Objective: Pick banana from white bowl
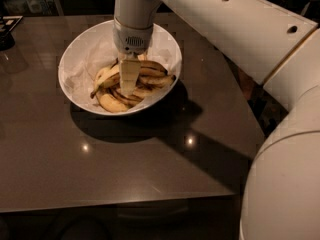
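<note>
The white bowl [80, 59] stands on the dark table, at the back left. Several yellow bananas with brown streaks lie piled in it. A long, slender curved banana [156, 67] runs along the pile's right side; I cannot tell for sure that it is the longest. My gripper [128, 90] hangs straight down from the white arm into the middle of the bowl, with its tip among the bananas. It hides the middle of the pile.
The bowl sits on a dark glossy table [125, 169] whose front edge runs low across the view and whose right edge slants past the arm. My white arm [280, 84] fills the right side. Dark objects [7, 31] stand at the far left corner.
</note>
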